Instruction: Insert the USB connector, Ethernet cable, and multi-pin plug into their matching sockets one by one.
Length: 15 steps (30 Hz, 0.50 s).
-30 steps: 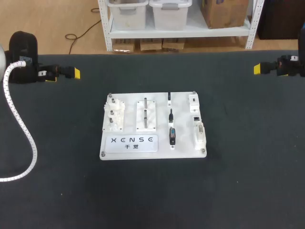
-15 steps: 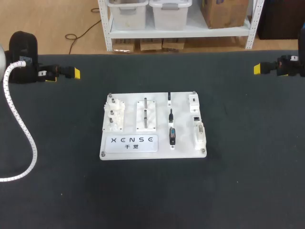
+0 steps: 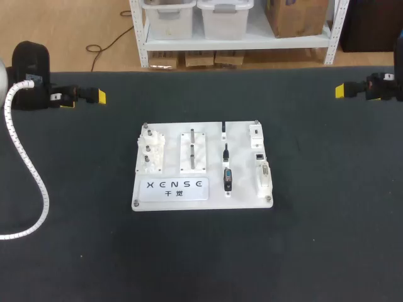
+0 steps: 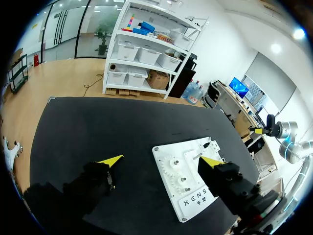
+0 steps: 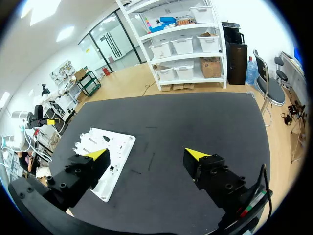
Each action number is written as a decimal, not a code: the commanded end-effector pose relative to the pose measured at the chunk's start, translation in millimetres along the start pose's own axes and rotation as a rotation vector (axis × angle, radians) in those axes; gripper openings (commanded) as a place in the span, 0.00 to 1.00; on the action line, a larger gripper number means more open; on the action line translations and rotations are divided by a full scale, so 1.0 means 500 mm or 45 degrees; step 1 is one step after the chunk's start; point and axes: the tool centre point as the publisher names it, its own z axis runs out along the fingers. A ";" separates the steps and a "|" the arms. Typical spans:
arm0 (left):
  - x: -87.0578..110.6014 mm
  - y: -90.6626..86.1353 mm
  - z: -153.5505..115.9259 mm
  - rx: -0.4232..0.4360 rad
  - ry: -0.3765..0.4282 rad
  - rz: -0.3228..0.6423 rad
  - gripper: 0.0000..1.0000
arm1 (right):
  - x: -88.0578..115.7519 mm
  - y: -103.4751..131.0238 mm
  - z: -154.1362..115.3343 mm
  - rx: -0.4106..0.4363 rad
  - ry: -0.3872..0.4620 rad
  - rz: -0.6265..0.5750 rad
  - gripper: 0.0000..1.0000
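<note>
In the head view, the white board [image 3: 141,200] lies mid-table [image 3: 315,251]. A black plug [image 3: 227,178] rests on it just beside the lettered plate [image 3: 176,184], and a white multi-pin part [image 3: 265,176] sits near the board's right edge. The left gripper [image 3: 94,96] and the right gripper [image 3: 340,90] hang over the far corners, well apart from the board.

In the left wrist view, the left gripper [image 4: 161,160] has its jaws released and spread wide, holding nothing, with the board [image 4: 195,196] ahead.

In the right wrist view, the right gripper [image 5: 146,153] is likewise released and empty, with the board [image 5: 105,142] beside one finger.
</note>
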 end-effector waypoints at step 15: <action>0.066 -0.040 0.011 0.523 0.267 0.824 1.00 | 0.000 0.001 -0.001 0.005 0.001 0.000 1.00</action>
